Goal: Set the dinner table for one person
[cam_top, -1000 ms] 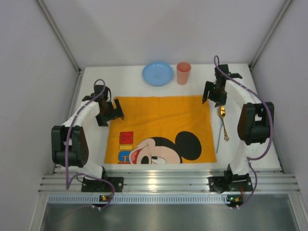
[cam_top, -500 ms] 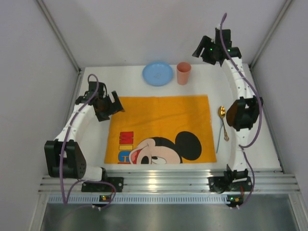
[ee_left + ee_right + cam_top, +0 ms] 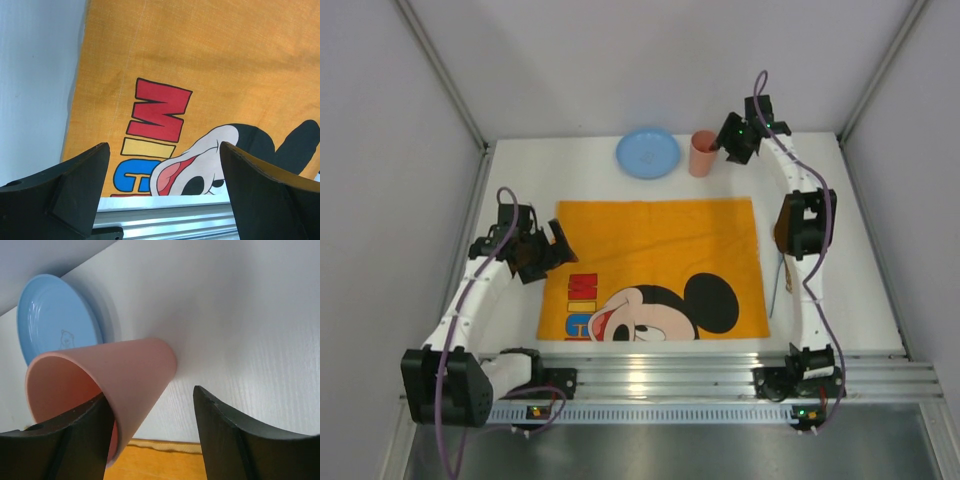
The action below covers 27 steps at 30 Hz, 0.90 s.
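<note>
Spread flat between pale enclosure walls [image 3: 380, 150], from the metal rail [image 3: 650, 378] at the near edge to the back: the dinner table [image 3: 570, 175], white and matte, bearing everything else in view.

At far left, reaching in from its base on the rail: the left arm [image 3: 470, 290], bent over the table's left margin. At its tip, the left gripper [image 3: 558, 248], jaws spread wide and empty, hanging above the left edge of the orange cloth [image 3: 660, 245]. In the left wrist view, both dark fingers [image 3: 65, 190] framing the cloth's red, yellow and blue letters and part of a cartoon mouse's face, with bare white tabletop beside the hem at left.

At centre, lying flat on the near half of the table: the cloth, its mouse print toward the near right corner.

Beyond the cloth's far edge, apart from the hem: a round blue plate [image 3: 648, 153], flat on the table. Just beside it on the right: a pink cup [image 3: 700, 155], standing mouth up.

Farther right, stretched along the table's right side toward the back: the right arm [image 3: 808, 260]. At the cup, the right gripper [image 3: 723, 152], jaws parted, not clamped. In the right wrist view, one finger [image 3: 60, 440] crossing the cup's mouth, the other out over bare table, the cup's wall between them; contact impossible to tell.
</note>
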Motion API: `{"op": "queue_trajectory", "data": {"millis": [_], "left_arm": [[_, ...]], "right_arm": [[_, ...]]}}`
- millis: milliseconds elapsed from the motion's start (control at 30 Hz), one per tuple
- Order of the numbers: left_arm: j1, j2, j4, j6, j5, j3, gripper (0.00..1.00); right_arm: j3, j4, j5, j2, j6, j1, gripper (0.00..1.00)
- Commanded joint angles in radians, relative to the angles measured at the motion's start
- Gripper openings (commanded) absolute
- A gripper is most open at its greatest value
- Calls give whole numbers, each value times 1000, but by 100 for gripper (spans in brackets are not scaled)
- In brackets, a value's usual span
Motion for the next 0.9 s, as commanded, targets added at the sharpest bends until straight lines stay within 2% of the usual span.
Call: {"op": "queue_trajectory", "data": {"millis": [0, 33, 67, 133, 167, 200, 333, 467, 633, 733, 867], "left_arm": [[0, -20, -5, -16, 9, -2, 96], [0, -19, -8, -16, 9, 4, 96], [0, -16, -9, -15, 9, 15, 96], [0, 0, -12, -15, 9, 24, 96], [0, 4, -11, -13, 11, 35, 96], [0, 12, -8, -10, 14, 40, 96], [0, 97, 20, -4, 32, 92, 96], [-16, 223, 71, -24, 40, 231, 96], [-102, 446, 115, -30, 13, 414, 96], [-166, 598, 100, -21, -3, 575, 96], [-226, 779, 86, -39, -1, 797, 96]], "right_arm": [[59, 46, 64, -11, -29, 14, 56], [55, 29, 79, -9, -35, 15, 50], [54, 23, 88, -11, -41, 17, 32], [48, 6, 120, -17, -55, 21, 15], [45, 4, 127, -22, -59, 21, 3], [42, 4, 133, -28, -65, 21, 0], [36, -45, 157, -118, -101, 21, 0], [-34, -124, 215, -279, -147, 21, 0], [-215, -276, 301, -520, -184, 21, 0], [-334, -339, 276, -607, -191, 24, 0], [-546, -326, 233, -712, -179, 52, 0]]}}
